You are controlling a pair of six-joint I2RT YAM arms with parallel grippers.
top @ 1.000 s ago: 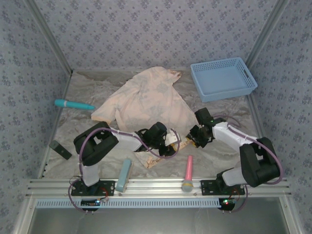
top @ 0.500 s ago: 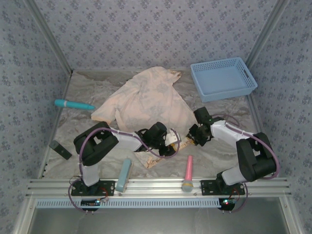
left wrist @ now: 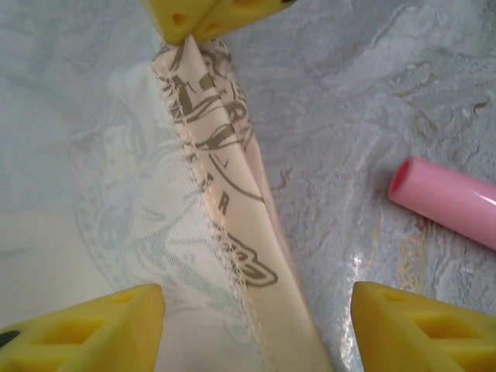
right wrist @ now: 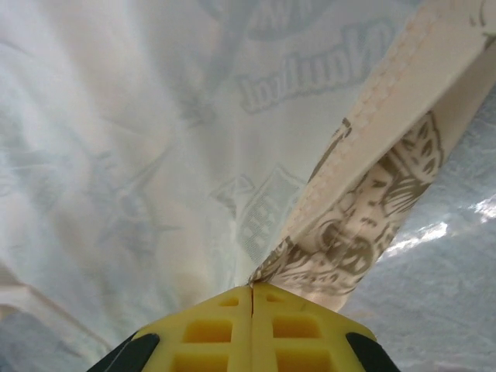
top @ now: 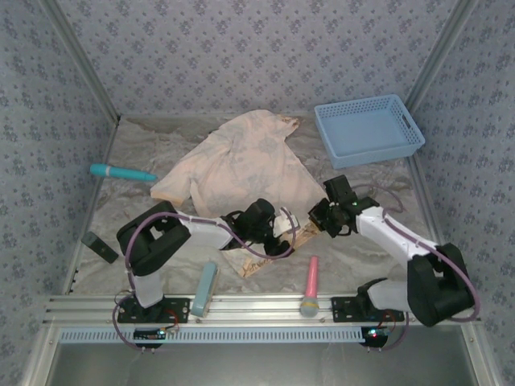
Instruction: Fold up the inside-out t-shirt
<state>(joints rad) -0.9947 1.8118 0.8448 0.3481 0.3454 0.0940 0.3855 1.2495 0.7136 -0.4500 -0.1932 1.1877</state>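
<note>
The inside-out t-shirt point(top: 241, 165) lies crumpled across the middle of the table, peach-tan with a faded print. Its stitched hem point(left wrist: 225, 225) runs to the near edge, between the two grippers. My left gripper point(top: 282, 233) sits over that hem, open. In the left wrist view its yellow fingers point(left wrist: 85, 325) stand wide apart with the hem lying loose between them point(left wrist: 256, 310). My right gripper point(top: 317, 219) is shut on the hem's corner. In the right wrist view its pads point(right wrist: 232, 325) meet on the printed fabric point(right wrist: 364, 209). The right gripper's fingers point(left wrist: 209, 15) also show at the top of the left wrist view.
A blue basket point(top: 368, 129) stands at the back right. A teal tool point(top: 121, 171) lies at the left and a dark block point(top: 99, 247) near the left wall. A pink-handled tool point(top: 311, 283) and a light blue one point(top: 204, 288) lie by the front rail.
My left gripper has opened and let go of the hem. My right gripper has shut on the hem, and the right arm's elbow has swung out to the right.
</note>
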